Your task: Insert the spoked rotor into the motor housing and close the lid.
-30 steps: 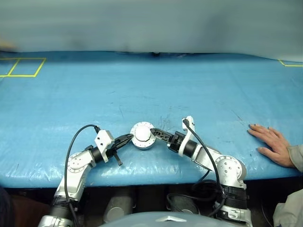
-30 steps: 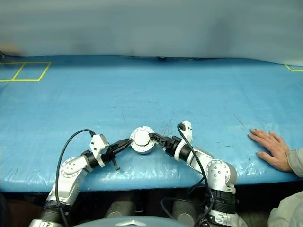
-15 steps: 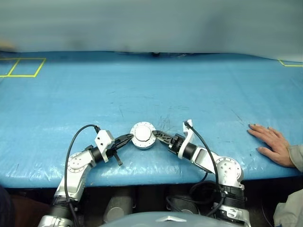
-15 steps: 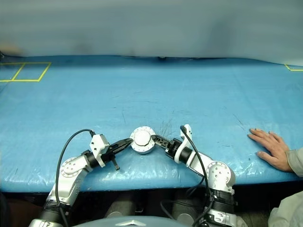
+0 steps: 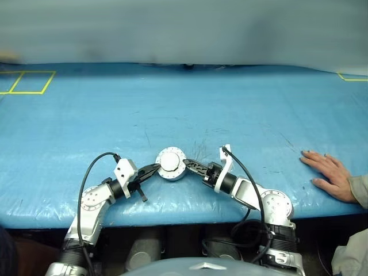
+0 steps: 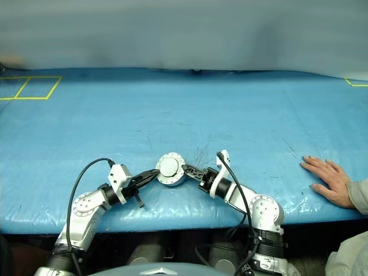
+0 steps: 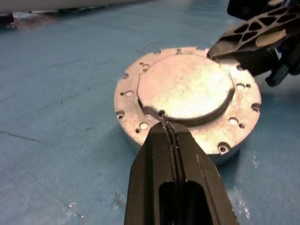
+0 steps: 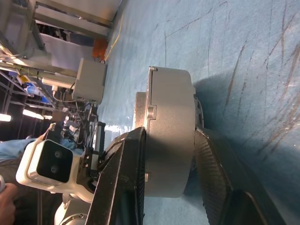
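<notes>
Near the front edge of the blue table (image 5: 172, 109), the motor housing (image 5: 171, 164) is sitting with the lid (image 7: 186, 87) lying flat on top — the spoked rotor is hidden. No brand, label or writing is readable on the metal. From one side the left gripper (image 7: 169, 125) is resting its tip against the lid's edge, fingers pressed together. From the other side the right gripper (image 8: 168, 159) is clamping the motor housing top and bottom. A person's hand (image 5: 329, 172) is lying flat on the table well apart.

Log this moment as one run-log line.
lid: seated on motor housing | left claw: shut, tips at lid edge | right claw: straddling housing top to bottom
</notes>
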You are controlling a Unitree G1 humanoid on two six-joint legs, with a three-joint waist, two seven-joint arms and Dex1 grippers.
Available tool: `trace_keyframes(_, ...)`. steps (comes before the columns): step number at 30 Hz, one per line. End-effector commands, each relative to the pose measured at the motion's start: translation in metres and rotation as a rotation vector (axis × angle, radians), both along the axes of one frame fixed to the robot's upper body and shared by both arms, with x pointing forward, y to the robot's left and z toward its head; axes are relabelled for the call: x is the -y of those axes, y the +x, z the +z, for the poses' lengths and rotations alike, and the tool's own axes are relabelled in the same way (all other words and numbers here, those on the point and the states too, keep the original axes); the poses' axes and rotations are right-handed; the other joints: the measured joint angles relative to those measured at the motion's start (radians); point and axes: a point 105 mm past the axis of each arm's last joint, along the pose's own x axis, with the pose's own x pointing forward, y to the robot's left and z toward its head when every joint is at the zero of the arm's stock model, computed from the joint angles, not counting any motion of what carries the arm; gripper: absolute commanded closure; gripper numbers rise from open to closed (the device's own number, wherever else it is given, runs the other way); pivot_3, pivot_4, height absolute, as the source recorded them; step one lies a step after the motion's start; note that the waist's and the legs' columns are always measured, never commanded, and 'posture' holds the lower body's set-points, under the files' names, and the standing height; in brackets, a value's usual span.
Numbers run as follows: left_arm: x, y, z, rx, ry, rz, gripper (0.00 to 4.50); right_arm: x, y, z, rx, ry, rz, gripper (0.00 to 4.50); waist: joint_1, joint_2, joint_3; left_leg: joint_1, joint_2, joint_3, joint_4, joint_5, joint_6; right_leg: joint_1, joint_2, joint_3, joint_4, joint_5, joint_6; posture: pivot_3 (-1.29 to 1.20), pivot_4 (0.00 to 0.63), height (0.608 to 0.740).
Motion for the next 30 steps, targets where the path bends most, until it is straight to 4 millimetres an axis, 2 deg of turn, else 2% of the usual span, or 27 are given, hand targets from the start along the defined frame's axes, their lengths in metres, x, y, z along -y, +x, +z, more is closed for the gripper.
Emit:
trace_keyframes(1, 0.002, -0.002, -0.008, -0.034, 0.005, 0.009, 4.5, -0.003, 0.001, 0.005, 0.009, 0.029, 0.001, 3.34, -0.001, 0.0, 0.0, 0.0, 0.0, 0.0, 0.0, 0.0, 0.0, 0.0, 0.0, 0.0, 0.0, 0.0, 0.0, 0.0, 0.15, 0.74)
trace_keyframes(7, -0.006, 0.011, 0.011, -0.068, -0.19, 0.141, 4.5, 0.001, 0.006, 0.007, 0.011, 0.041, -0.036, 3.34, -0.004, 0.0, 0.0, 0.0, 0.0, 0.0, 0.0, 0.0, 0.0, 0.0, 0.0, 0.001, 0.0, 0.0, 0.0, 0.0, 0.15, 0.74)
trace_keyframes(11, -0.009, 0.015, 0.025, -0.107, -0.347, 0.18, 4.5, 0.003, 0.01, 0.015, 0.018, 0.11, -0.073, 3.34, -0.012, 0.0, 0.001, -0.001, 0.0, -0.001, 0.0, 0.0, 0.0, -0.001, 0.0, 0.0, 0.0, 0.0, 0.0, 0.0, 0.15, 0.74)
trace_keyframes(18, -0.013, 0.017, 0.028, -0.195, -0.473, 0.245, 4.5, 0.006, 0.018, 0.036, 0.059, 0.209, -0.126, 3.34, -0.017, 0.0, 0.001, -0.005, 0.0, 0.001, 0.001, 0.003, 0.005, -0.006, 0.002, 0.0, 0.001, 0.001, 0.001, 0.0, 0.15, 0.74)
trace_keyframes(21, -0.015, 0.017, 0.03, -0.222, -0.555, 0.255, 3.9, 0.009, 0.024, 0.046, 0.085, 0.255, -0.158, 3.34, -0.021, 0.0, 0.001, -0.008, -0.001, 0.002, 0.002, 0.003, 0.006, -0.008, 0.005, 0.0, 0.002, 0.004, 0.0, 0.0, 0.15, 0.74)
trace_keyframes(26, -0.013, 0.015, 0.036, -0.295, -0.715, 0.236, 2.23, 0.011, 0.03, 0.068, 0.137, 0.339, -0.18, 3.34, -0.023, 0.0, 0.002, -0.008, 0.0, 0.002, 0.002, 0.004, 0.006, -0.009, 0.007, 0.0, 0.002, 0.007, 0.002, 0.0, 0.15, 0.74)
trace_keyframes(30, -0.008, 0.016, 0.047, -0.337, -0.85, 0.212, 0.86, 0.005, 0.028, 0.081, 0.167, 0.372, -0.146, 3.34, -0.023, -0.001, 0.002, -0.008, 0.0, 0.002, 0.003, 0.004, 0.006, -0.009, 0.007, 0.0, 0.002, 0.007, 0.002, 0.0, 0.15, 0.74)
